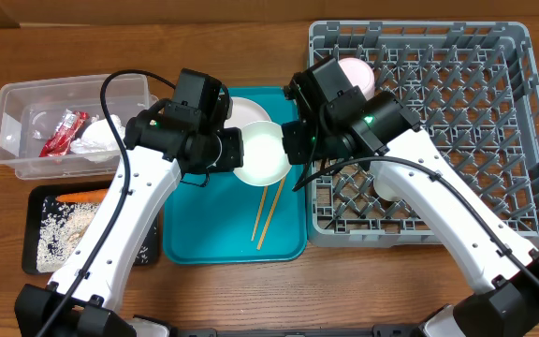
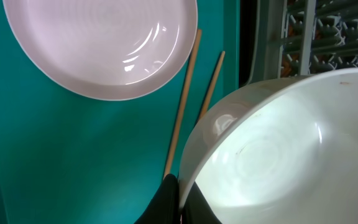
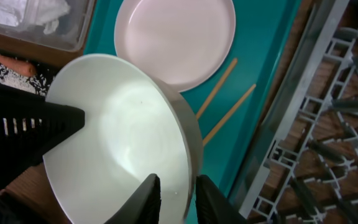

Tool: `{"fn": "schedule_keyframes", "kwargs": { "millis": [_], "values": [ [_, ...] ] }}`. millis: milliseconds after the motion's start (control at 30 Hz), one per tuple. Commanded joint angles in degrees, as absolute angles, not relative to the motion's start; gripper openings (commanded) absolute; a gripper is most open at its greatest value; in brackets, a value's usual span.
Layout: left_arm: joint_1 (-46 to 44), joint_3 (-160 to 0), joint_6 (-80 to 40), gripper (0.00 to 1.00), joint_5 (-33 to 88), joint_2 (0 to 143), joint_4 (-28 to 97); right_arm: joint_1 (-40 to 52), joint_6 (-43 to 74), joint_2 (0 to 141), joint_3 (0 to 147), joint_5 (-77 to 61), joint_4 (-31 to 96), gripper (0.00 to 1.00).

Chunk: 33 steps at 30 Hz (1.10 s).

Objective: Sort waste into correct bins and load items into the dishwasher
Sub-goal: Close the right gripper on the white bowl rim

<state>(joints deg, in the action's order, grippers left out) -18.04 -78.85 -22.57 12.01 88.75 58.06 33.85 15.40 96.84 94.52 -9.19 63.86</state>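
A white bowl (image 1: 260, 154) hangs above the teal tray (image 1: 204, 225), between both arms. My left gripper (image 1: 235, 154) is shut on its rim; in the left wrist view the bowl (image 2: 278, 155) fills the right side, and the left gripper (image 2: 180, 186) pinches its edge. My right gripper (image 3: 178, 193) stands astride the bowl's (image 3: 117, 137) opposite rim, one finger inside and one outside, with a gap showing. On the tray lie a pale-pink plate (image 1: 246, 110) and two wooden chopsticks (image 1: 269, 211). The grey dish rack (image 1: 466, 140) sits to the right.
A pink bowl (image 1: 358, 73) stands in the rack's far-left corner. The clear tub (image 1: 26, 103) at far left holds a red wrapper (image 1: 64, 131) and a white wad (image 1: 96, 139). The black tray (image 1: 40, 201) holds a carrot (image 1: 82, 196) and rice crumbs (image 1: 64, 234).
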Motion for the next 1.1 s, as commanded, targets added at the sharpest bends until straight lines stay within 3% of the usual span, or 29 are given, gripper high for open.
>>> {"fn": "schedule_keyframes", "kwargs": {
  "millis": [0, 1067],
  "values": [
    [-18.5, -79.8, -23.2, 0.04, 11.6, 88.1, 58.0, 34.0, 15.5, 97.1, 95.9, -8.6, 64.2, 0.23],
    [-18.5, -79.8, -23.2, 0.04, 11.6, 88.1, 58.1, 34.1, 15.5, 98.3, 94.3, -7.1, 62.8, 0.24]
  ]
}}
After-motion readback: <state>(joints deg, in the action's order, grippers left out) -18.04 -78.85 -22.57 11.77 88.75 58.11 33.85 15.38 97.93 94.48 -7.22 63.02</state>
